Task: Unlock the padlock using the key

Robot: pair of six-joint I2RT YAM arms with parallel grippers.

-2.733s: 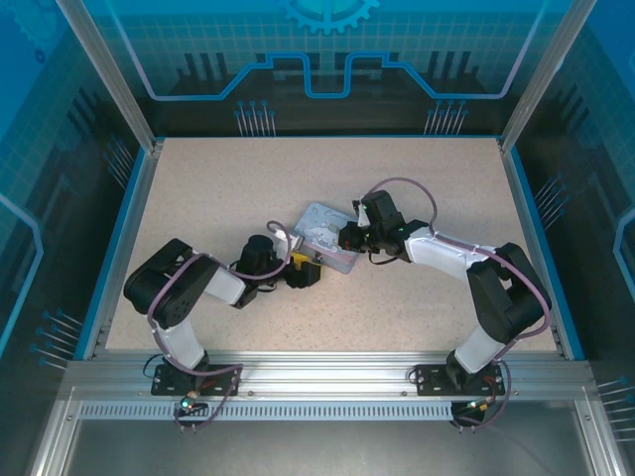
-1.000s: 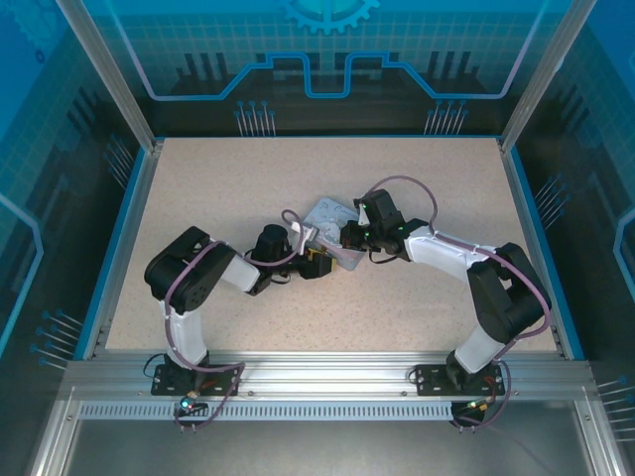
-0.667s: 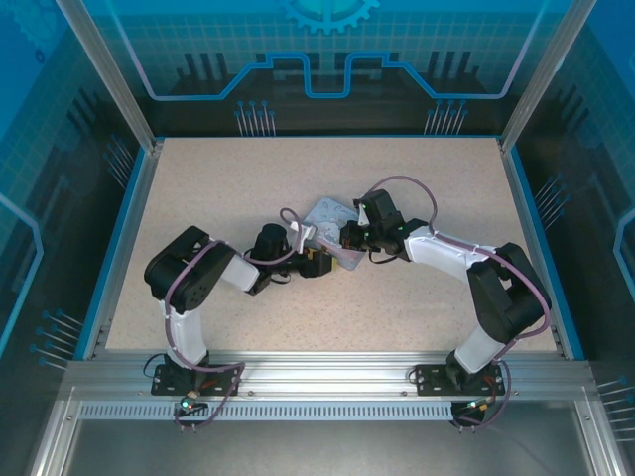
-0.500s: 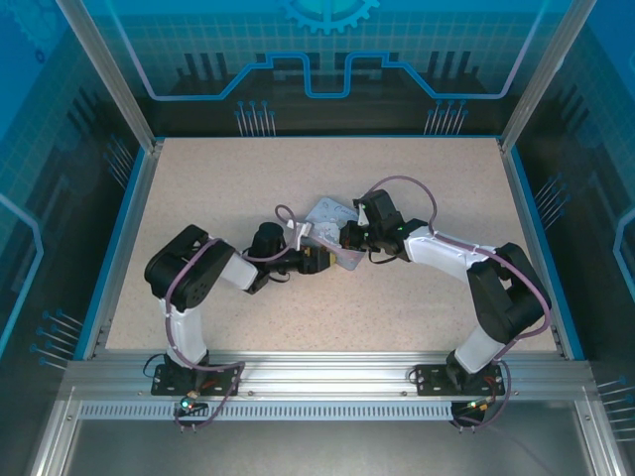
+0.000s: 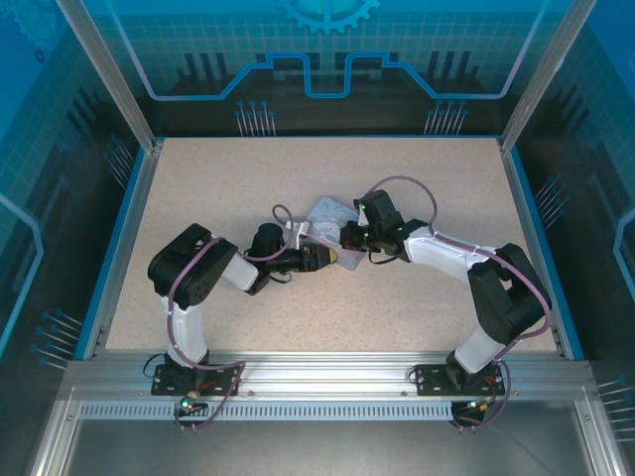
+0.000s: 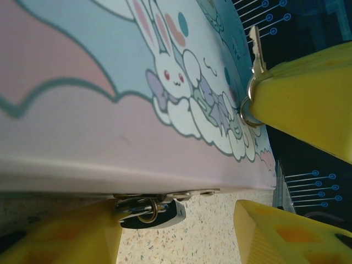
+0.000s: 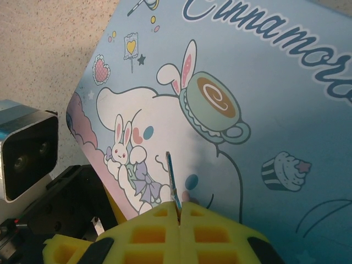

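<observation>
The right gripper point(image 7: 179, 208) is pinching the thin silver metal key point(image 7: 171, 179) between its closed yellow foam fingers. It is gripping the key by the head so that the blade is sticking out free beyond the fingertips, presumably to leave it ready for a keyhole. The key's long axis is running straight on from the fingers, its tip pointing away from the gripper and over the lid of the pale blue cartoon-printed tin box point(image 7: 264, 110). In the left wrist view a small wire ring point(image 6: 246, 107) is hanging at the key's head.

The left gripper point(image 6: 176, 220) is sitting low at the tin's front wall with its fingers spread wide, holding nothing. It is straddling the tiny padlock point(image 6: 157, 212), which is hanging from the tin's metal clasp just above the speckled beige tabletop point(image 6: 220, 236). That placement is likely meant to steady the lock (it is dangling loose, so it may swing under the key). The padlock's body is looking dark here and lying sideways along the tin's edge; which way its keyhole is facing cannot be told. The blade is not yet pointing at it.
</observation>
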